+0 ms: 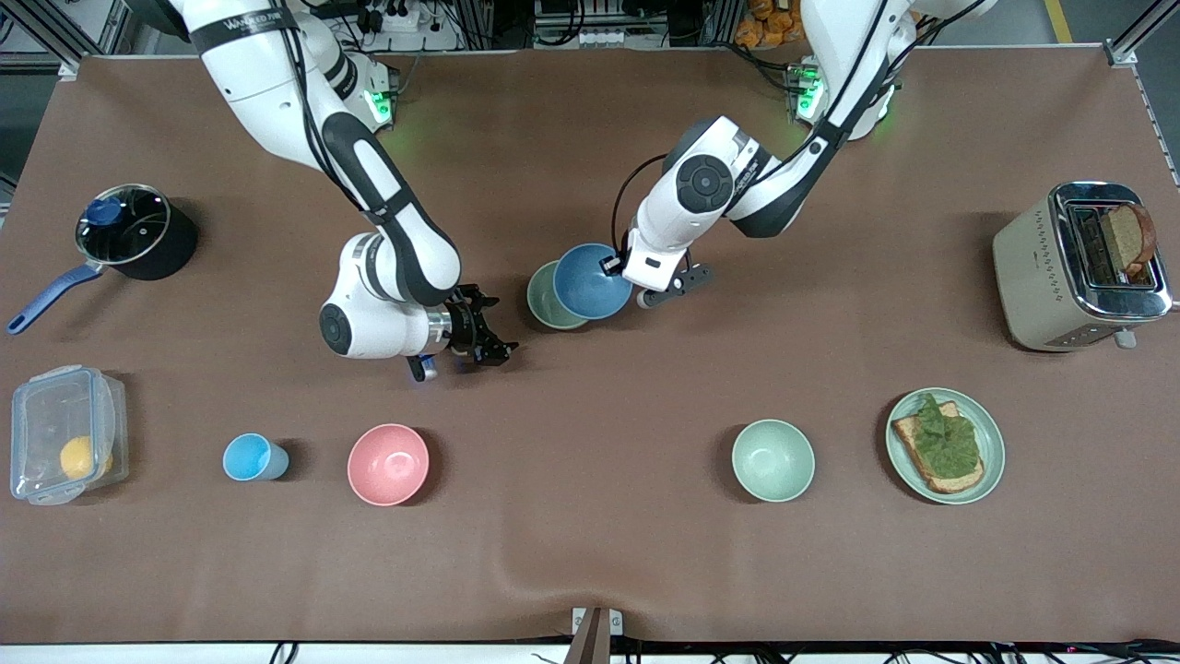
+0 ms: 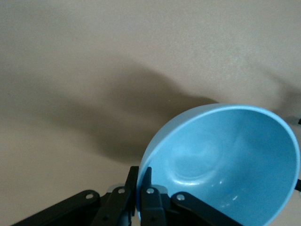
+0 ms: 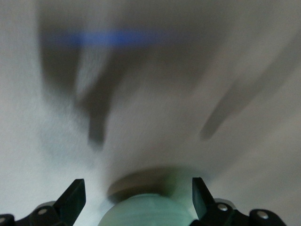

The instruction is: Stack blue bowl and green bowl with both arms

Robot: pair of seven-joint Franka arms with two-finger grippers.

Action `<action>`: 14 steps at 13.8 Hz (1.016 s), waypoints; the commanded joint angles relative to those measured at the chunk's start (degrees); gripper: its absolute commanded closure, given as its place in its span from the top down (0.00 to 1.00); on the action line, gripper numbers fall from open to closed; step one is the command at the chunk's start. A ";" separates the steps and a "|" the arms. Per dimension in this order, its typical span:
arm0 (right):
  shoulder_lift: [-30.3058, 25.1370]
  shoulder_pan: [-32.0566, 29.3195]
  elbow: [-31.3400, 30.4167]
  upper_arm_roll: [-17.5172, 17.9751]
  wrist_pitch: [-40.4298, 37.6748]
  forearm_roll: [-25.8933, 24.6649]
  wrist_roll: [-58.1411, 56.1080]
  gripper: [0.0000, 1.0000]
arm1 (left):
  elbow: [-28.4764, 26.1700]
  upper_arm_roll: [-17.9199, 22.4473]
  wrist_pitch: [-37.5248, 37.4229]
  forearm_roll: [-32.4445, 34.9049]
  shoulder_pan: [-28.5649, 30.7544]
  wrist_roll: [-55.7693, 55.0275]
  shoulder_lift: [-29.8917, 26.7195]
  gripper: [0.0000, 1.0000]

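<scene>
Brown table (image 1: 590,553), glossy blue bowl (image 1: 590,281), tilted

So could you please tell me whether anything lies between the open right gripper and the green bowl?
No: in the front view only bare brown table separates the right gripper from the green bowl.

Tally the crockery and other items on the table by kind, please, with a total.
Bowls: 4 (blue bowl held in the left gripper, green bowl, pink bowl, pale mint bowl)
Cups: 1 (light-blue cup)
Plates: 1 (green plate)
Pots: 1 (pot)
Toasters: 1 (toaster)
Plastic boxes: 1 (box)
Total: 9
</scene>
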 commanded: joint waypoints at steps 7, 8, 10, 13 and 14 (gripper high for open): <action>0.60 1.48 -1.30 0.14 4.63 5.13 -1.98 1.00 | 4.32 0.41 1.47 -0.89 -2.99 -1.71 5.10 0.00; 0.60 1.48 -1.30 0.23 4.63 5.58 -1.98 1.00 | 4.93 0.41 1.47 -0.89 -3.17 -1.71 5.45 0.00; 0.60 1.48 -1.30 0.23 4.63 5.59 -1.98 1.00 | 5.98 0.41 1.47 -0.81 -3.26 -1.80 6.42 0.00; 0.60 1.48 -1.30 0.14 4.63 5.59 -1.98 1.00 | 6.95 0.58 1.47 -0.81 -3.96 -2.15 7.30 0.00; 0.60 1.48 -1.30 0.14 4.63 5.59 -1.98 1.00 | 7.13 0.67 1.47 -0.81 -3.96 -2.15 7.57 0.00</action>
